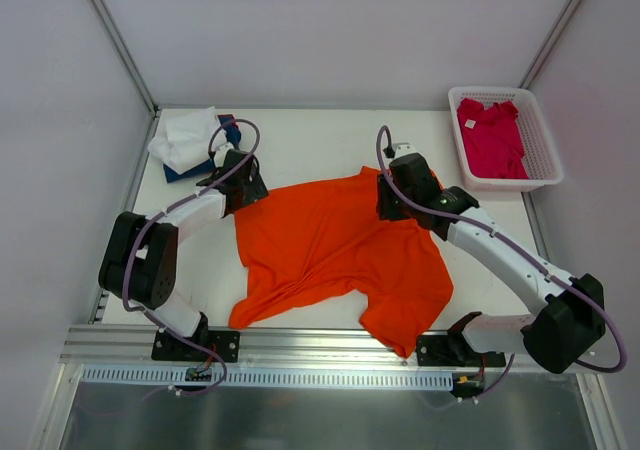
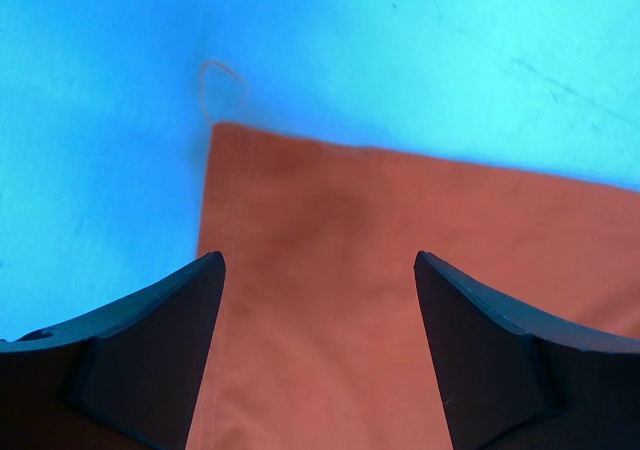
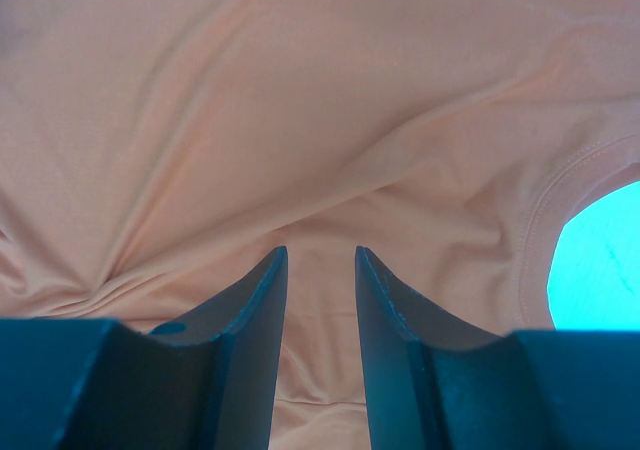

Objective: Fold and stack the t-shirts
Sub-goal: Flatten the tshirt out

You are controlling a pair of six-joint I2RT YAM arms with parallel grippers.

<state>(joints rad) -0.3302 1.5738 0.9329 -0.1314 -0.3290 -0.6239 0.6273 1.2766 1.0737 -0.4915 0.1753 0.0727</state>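
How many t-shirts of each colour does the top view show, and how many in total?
Orange t-shirt: 1
White t-shirt: 1
Navy blue t-shirt: 1
Crimson-pink t-shirt: 1 (a heap in the basket; it may hide more)
Total: 4

- The left arm (image 1: pixel 190 215) is smooth white shell links between bulky black joint housings, with a thin purple cable looped along it.
- The right arm (image 1: pixel 500 252) has the same white-and-black build and purple cable.
- Both pairs of jaws are dark, matte, tapering wedges.
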